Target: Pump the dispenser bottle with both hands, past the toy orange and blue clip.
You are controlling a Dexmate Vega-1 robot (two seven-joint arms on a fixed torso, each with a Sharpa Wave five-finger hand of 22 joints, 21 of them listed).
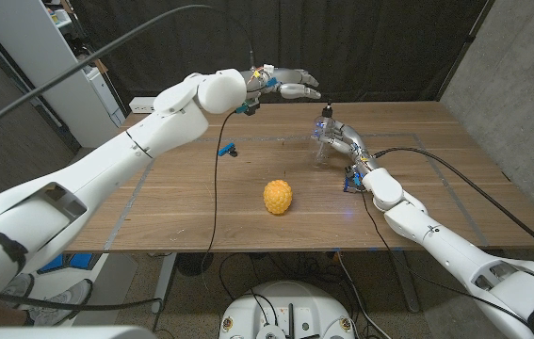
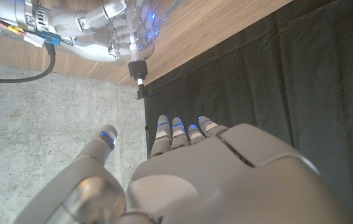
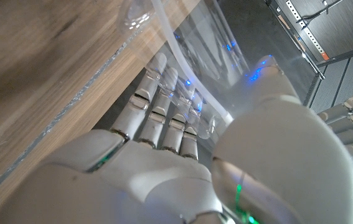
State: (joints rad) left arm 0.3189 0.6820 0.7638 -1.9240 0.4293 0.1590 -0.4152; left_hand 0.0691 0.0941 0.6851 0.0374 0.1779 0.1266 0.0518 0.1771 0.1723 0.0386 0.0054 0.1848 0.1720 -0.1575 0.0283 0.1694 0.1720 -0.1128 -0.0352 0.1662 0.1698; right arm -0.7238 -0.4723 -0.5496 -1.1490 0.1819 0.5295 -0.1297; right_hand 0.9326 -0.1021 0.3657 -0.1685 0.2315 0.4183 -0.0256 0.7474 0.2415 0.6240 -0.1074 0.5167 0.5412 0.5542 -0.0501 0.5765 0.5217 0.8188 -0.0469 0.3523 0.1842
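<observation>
The orange [image 1: 278, 197] sits nearest, on the table [image 1: 182, 212] a little ahead of its front edge and about midway across. It stands alone, touching nothing.

Farther in and to the left lies the blue clip [image 1: 226, 149], well apart from the orange and from both hands.

To the right of the clip, the right arm reaches in from the near right corner, and the right hand [image 1: 342, 143] is wrapped around the clear bottle [image 1: 322, 141]. The bottle stands on the table, tilted a little, in the right half toward the far side. In the right wrist view the fingers [image 3: 164, 115] curl against the clear wall of the bottle [image 3: 210, 46], thumb on the other side, so the hand grips it. The left wrist view shows the same hold: the right hand [image 2: 95, 31] closed about the bottle [image 2: 140, 28], with the pump head [image 2: 138, 67] sticking out beyond the fingers.

Farthest back, the left hand [image 1: 285, 83] hangs in the air above the far edge of the table, up and to the left of the bottle, apart from it. Its fingers are stretched out and slightly spread, holding nothing. In the left wrist view the left hand [image 2: 188, 168] points its fingers [image 2: 182, 132] toward the pump head without touching it.
</observation>
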